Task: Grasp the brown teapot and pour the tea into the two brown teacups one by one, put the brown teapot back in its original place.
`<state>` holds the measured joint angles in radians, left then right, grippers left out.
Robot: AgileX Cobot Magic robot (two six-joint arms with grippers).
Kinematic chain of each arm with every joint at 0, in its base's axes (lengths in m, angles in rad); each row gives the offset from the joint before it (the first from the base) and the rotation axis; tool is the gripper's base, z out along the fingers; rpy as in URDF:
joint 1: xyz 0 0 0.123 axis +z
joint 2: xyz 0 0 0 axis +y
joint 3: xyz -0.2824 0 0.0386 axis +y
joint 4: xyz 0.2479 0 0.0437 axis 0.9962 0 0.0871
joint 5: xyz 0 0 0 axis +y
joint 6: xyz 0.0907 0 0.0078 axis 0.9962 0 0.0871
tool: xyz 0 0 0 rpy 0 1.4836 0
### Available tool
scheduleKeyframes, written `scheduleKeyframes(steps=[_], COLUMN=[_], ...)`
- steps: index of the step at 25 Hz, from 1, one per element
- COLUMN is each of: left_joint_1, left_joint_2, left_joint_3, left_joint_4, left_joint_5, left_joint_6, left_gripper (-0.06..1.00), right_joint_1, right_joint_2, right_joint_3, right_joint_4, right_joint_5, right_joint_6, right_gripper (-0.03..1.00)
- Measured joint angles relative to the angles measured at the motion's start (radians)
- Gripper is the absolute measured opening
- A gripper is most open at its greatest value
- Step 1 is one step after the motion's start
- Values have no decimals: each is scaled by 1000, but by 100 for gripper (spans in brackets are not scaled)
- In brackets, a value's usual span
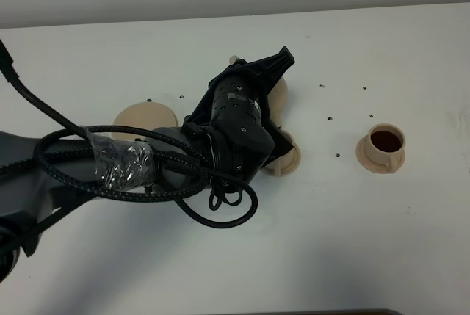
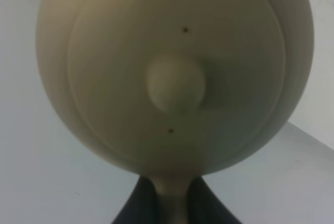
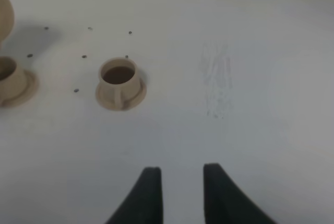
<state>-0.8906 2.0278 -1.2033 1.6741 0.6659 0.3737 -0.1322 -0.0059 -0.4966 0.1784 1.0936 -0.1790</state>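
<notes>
My left gripper (image 1: 275, 65) is shut on the loop handle of the brown teapot (image 2: 175, 78), whose lid and knob fill the left wrist view. In the exterior view the arm hides most of the teapot (image 1: 280, 93), which is held over the middle of the table. One brown teacup (image 1: 285, 159) on its saucer sits partly under that arm. The other teacup (image 1: 382, 146) stands to the right and holds dark tea; it also shows in the right wrist view (image 3: 120, 82). The wide tan saucer (image 1: 145, 117) lies bare to the left. My right gripper (image 3: 181, 192) is open and empty above the table.
The left arm's black cables (image 1: 213, 212) loop over the table in front of the arm. Small dark specks (image 1: 329, 119) dot the white table (image 1: 352, 241) between the two cups. The right wrist view shows the middle teacup (image 3: 10, 80) and the teapot's edge (image 3: 4, 12).
</notes>
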Motion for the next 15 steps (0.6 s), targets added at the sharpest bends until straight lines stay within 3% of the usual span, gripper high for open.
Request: scheduleKeyframes(steps=[15], left_joint_1=[0], left_joint_2=[0], left_joint_3=[0], left_joint_4=[3], left_joint_5=[-3], left_joint_6=[23], left_gripper=[13], right_joint_1=[0], right_joint_2=[0], right_joint_3=[0], right_joint_4=[0], right_joint_5=[0], right_joint_6=[0], right_gripper=[19])
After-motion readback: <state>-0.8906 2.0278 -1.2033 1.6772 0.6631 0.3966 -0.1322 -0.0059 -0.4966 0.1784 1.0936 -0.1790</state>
